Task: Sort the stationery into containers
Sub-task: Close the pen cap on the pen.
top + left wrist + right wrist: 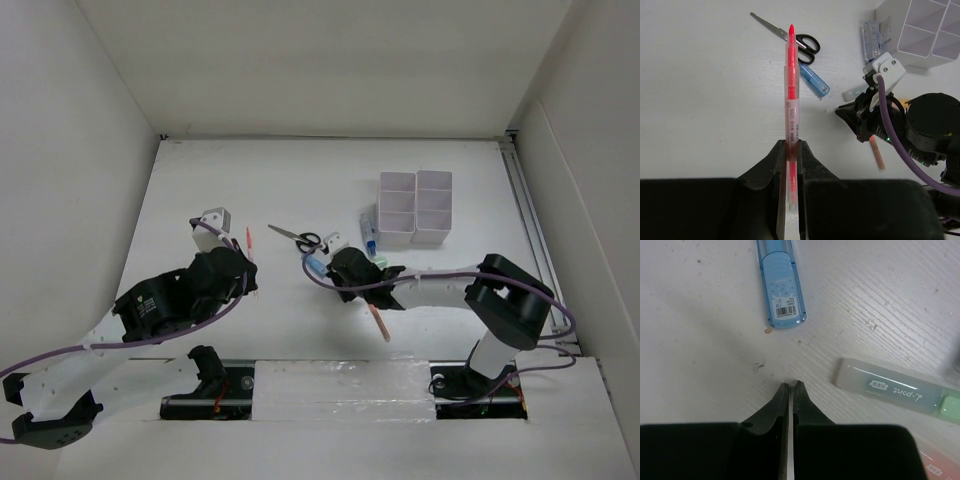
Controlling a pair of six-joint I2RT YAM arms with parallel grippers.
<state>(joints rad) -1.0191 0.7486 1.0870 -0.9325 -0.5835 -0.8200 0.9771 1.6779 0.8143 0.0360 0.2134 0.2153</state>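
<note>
Left gripper (791,146) – fingers pinching the lower barrel of the red pen (792,95). The pen stands straight out beyond the fingertips, its tip pointing toward the scissors (790,37). From the top camera we see it held on the left side of the table (300,180), well apart from the organiser (415,207).

Right gripper (791,386) – fingers pressed together with nothing between them, tips low over bare tabletop (we cannot tell whether they touch it). The blue tube (780,285) lies just ahead of them and a little to the left. The green marker (895,390) lies flat off to the right. Neither touches the fingers.

Organiser – six white compartments in two columns of three, at the far right of the table. In the top view we see nothing in the compartments. The blue-capped bottle (369,232) lies on the table just beside its left wall.

Scissors lie flat at mid-table, between the two grippers, blades pointing left. An orange marker (379,322) lies nearer the arm bases, close under the right arm.
</note>
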